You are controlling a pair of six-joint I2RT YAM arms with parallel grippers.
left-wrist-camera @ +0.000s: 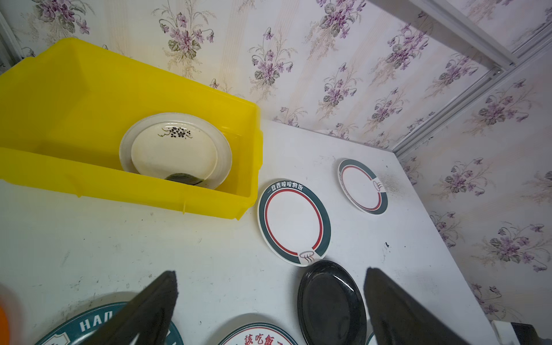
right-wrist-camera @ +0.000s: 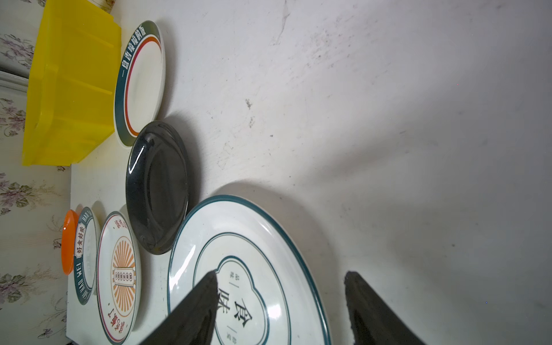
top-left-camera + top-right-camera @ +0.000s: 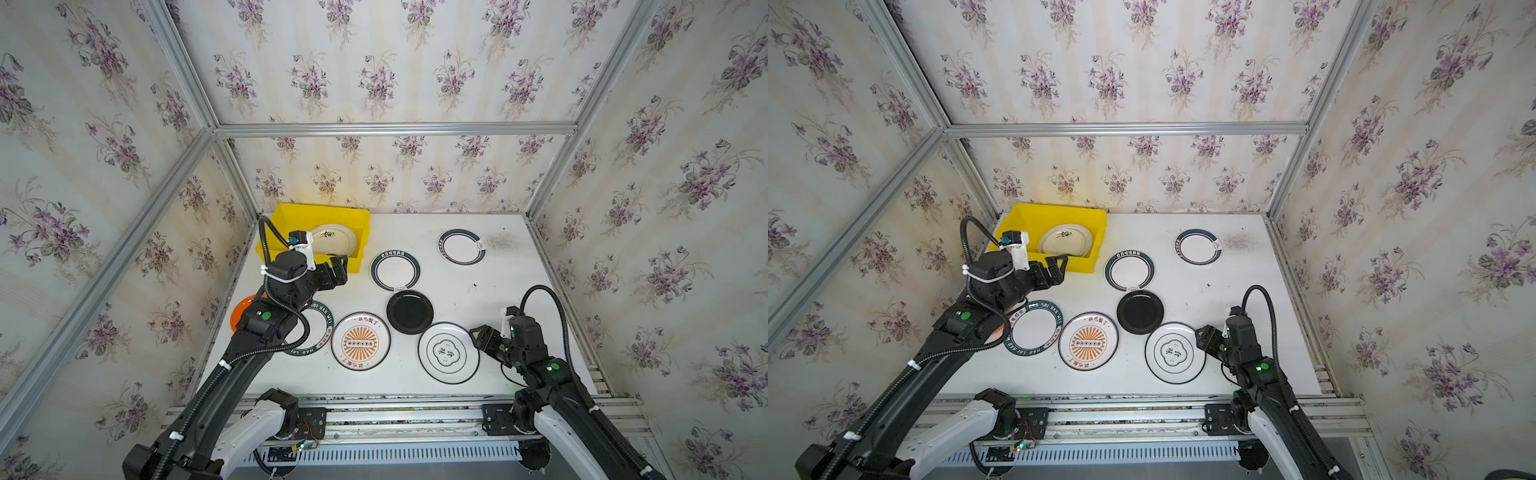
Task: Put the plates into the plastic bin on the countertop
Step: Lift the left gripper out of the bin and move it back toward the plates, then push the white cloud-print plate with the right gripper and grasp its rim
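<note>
The yellow plastic bin (image 3: 286,220) stands at the back left of the white countertop (image 3: 519,282). One cream plate lies inside it. My left gripper (image 3: 338,270) hangs open and empty just in front of the bin's near wall (image 1: 119,191). My right gripper (image 3: 478,336) is open over the right edge of a large white plate (image 3: 446,353). One of its fingers (image 2: 203,298) is above the plate just inside its rim, the other is past the rim. On the countertop also lie a black plate (image 3: 409,311), a sunburst plate (image 3: 360,341) and two green-rimmed plates (image 3: 395,271) (image 3: 461,247).
A lettered green-rimmed plate (image 3: 320,332) and an orange plate (image 3: 243,311) lie partly under my left arm. Aluminium rails and papered walls close in the back and both sides. A dark smudge (image 3: 498,243) marks the far right corner.
</note>
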